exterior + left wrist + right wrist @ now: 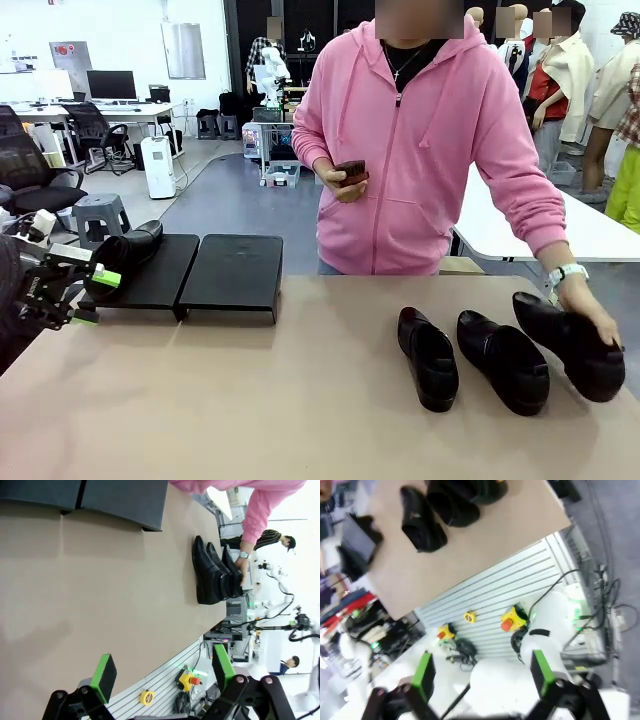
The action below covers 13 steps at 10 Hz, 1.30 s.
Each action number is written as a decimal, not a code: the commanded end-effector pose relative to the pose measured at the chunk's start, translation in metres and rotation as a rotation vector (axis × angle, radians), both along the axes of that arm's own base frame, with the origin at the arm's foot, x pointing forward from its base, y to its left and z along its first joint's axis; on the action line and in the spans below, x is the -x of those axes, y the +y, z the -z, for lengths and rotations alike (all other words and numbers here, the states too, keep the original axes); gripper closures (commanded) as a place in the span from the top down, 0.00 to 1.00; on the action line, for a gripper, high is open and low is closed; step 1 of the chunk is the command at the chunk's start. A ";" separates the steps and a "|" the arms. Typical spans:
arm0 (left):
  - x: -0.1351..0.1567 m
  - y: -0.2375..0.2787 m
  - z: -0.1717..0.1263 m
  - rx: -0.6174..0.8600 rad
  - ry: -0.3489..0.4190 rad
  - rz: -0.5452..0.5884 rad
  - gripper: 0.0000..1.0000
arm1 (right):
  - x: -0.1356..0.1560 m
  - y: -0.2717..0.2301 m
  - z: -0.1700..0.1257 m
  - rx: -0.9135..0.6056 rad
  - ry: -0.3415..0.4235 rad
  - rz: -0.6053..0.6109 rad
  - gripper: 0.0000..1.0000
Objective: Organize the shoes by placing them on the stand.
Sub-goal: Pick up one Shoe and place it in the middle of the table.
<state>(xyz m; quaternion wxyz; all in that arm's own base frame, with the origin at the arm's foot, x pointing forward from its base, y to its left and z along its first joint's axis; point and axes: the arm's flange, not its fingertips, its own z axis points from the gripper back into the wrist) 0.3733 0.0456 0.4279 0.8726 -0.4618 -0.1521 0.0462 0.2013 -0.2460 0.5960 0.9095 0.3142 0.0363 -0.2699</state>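
We found the left jaws spread wide, their green pads (104, 676) well apart with nothing between them, hovering above the bench (250, 410) just beside the left end of the stand (236, 276). The right jaws were equally wide and empty. Their pads (540, 672) hung out past the near edge of the bench, above the floor.

Task items were located as follows:
- Three shoes stood side by side on the right half of the bench, well apart from the stand: the left shoe (428, 358), the middle shoe (503, 362) and the right shoe (572, 348).
- One shoe (128, 250) lay on the stand's left panel, towards its far left corner, close to the left jaws.
- The stand's right panel was free.
- At the far side, the person's hand (600, 318) rested on the right shoe, and the other hand (340, 188) held a phone (350, 172).

We judged one shoe in four to be in place, and the step in hand to be the approach to the next pick. The next move, in our judgement, called for the right arm, the nearer one, to come over the bench and descend on the left shoe with the jaws set across its width. The jaws should close only when clear of the person's hand. The carry would then have to cross the bench to a free place on the stand
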 end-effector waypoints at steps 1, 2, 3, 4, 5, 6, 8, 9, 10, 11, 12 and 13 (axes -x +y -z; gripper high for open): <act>0.005 -0.002 0.004 0.023 -0.026 0.005 1.00 | -0.019 -0.044 0.015 -0.152 -0.006 -0.033 1.00; 0.005 -0.002 0.004 0.023 -0.026 0.005 1.00 | -0.015 -0.056 0.023 -0.208 -0.043 -0.019 1.00; 0.005 -0.002 0.004 0.023 -0.026 0.005 1.00 | -0.013 -0.058 0.029 -0.200 -0.031 0.016 1.00; 0.005 -0.002 0.004 0.023 -0.026 0.005 1.00 | -0.014 -0.056 0.029 -0.195 -0.026 0.020 1.00; 0.005 -0.002 0.004 0.023 -0.026 0.005 1.00 | -0.017 -0.052 0.029 -0.185 -0.022 0.011 1.00; 0.005 -0.002 0.004 0.023 -0.026 0.005 1.00 | -0.021 -0.047 0.030 -0.165 -0.001 0.015 1.00; 0.005 -0.002 0.004 0.023 -0.026 0.005 1.00 | -0.034 -0.031 0.030 -0.148 0.013 -0.025 1.00; 0.005 -0.002 0.004 0.023 -0.026 0.005 1.00 | -0.041 -0.017 0.029 -0.124 0.033 -0.012 1.00; 0.005 -0.002 0.004 0.023 -0.026 0.005 1.00 | -0.052 0.004 0.025 -0.129 0.033 -0.001 1.00; 0.005 -0.002 0.004 0.023 -0.026 0.005 1.00 | -0.068 0.039 0.023 -0.072 0.063 0.022 1.00; 0.005 -0.002 0.004 0.023 -0.026 0.005 1.00 | -0.085 0.078 0.024 -0.004 0.101 0.029 1.00; 0.005 -0.002 0.004 0.023 -0.026 0.005 1.00 | -0.114 0.146 0.032 0.103 0.129 -0.023 1.00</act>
